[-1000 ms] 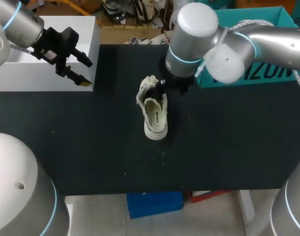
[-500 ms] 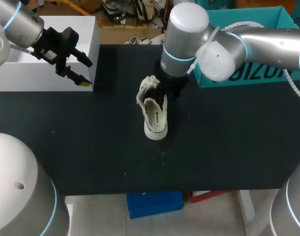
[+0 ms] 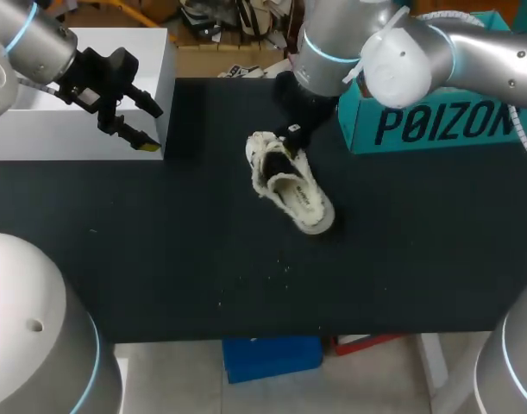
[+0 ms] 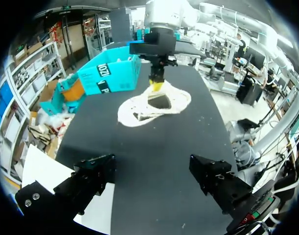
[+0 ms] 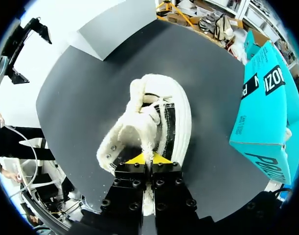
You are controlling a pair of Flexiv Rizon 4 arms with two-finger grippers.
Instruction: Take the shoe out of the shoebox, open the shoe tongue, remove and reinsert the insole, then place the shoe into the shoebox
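Note:
A white low-top shoe (image 3: pixel 296 191) with fleecy lining hangs from my right gripper just above the black table (image 3: pixel 159 259), its heel pointing to the front right. My right gripper (image 3: pixel 291 138) stands over the shoe's far end. In the right wrist view the right gripper (image 5: pixel 148 159) is shut, its yellow tips pinching the fleecy tongue (image 5: pixel 139 132) of the shoe (image 5: pixel 176 117). The left wrist view shows the shoe (image 4: pixel 134 110) far ahead with the right gripper (image 4: pixel 156 86) on it. My left gripper (image 3: pixel 151 128) hangs open and empty at the back left, well apart from the shoe. The teal shoebox (image 3: pixel 436 121) stands at the back right.
A white box (image 3: pixel 39 129) sits at the table's back left, beside the left gripper. Small pale crumbs (image 3: pixel 280 263) dot the table in front of the shoe. The teal shoebox (image 5: pixel 266 107) is close beside the right arm.
The right gripper went from open to shut on the tongue and rose a little. The shoe swung round, its heel moving to the right. The left arm stayed still.

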